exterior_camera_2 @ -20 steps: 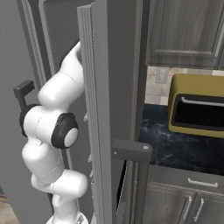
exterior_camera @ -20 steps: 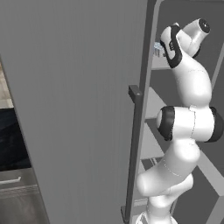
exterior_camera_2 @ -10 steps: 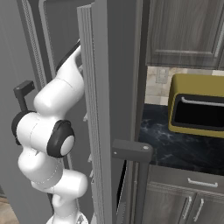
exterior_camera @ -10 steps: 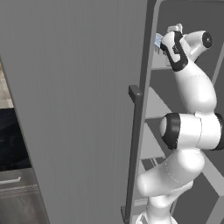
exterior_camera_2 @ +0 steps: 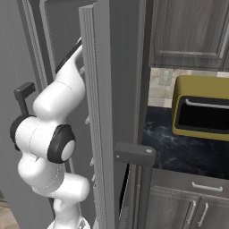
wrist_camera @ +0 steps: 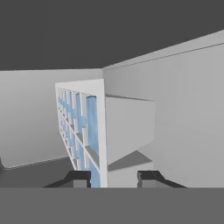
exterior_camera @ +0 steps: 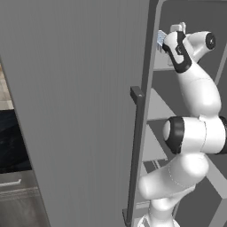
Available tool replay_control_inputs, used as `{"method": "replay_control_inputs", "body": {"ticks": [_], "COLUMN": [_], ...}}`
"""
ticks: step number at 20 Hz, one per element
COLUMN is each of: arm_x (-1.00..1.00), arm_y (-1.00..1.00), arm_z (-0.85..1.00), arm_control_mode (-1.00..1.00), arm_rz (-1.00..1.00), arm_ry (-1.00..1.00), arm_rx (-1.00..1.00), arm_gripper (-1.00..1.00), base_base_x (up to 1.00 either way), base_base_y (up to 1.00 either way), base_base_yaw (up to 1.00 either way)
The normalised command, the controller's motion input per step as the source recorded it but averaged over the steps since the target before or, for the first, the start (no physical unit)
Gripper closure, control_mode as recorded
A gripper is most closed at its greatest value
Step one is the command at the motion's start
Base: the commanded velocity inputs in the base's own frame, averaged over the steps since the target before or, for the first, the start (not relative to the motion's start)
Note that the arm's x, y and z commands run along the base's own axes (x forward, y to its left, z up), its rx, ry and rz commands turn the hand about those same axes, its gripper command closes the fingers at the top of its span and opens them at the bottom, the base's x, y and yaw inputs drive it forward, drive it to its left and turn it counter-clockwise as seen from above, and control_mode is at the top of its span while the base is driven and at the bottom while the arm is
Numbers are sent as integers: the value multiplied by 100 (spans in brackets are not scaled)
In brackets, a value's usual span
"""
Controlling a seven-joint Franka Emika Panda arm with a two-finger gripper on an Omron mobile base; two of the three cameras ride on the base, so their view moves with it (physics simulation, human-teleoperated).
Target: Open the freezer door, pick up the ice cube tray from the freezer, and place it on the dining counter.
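A: Inside the tall grey metal freezer (exterior_camera: 190, 17), door status?
B: Tall brushed-grey freezer door (exterior_camera: 75, 111) stands open. The gripper (wrist_camera: 113, 178) is narrowed onto the small pale blue-white gridded ice cube tray (wrist_camera: 94, 131), fingertips on either side of its near wall.
A: Left?
B: Withdrawal, carry, placement on the dining surface.
A: Pose?
B: Arm reaches up high to an upper shelf.

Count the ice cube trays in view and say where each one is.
1. The ice cube tray stands on edge between the end effector fingertips inside the freezer, high up by the hand in the left base view. Others may be hidden behind the freezer door.
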Motion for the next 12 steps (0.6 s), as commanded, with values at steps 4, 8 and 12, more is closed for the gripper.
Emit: {"method": "replay_control_inputs", "body": {"ticks": [4,8,12], "arm_x": [-21,-29,-36], "arm_y": [21,23,27], "arm_z": [14,2,0], "arm_control_mode": [-100,-100,-100], "arm_rz": [0,0,0], "arm_ry": [5,4,0], "arm_rx": [-2,-2,-1], "arm_gripper": [100,100,100], "base_base_x": [0,0,0], "base_base_y": [0,0,0], "base_base_yaw": [0,0,0]}}
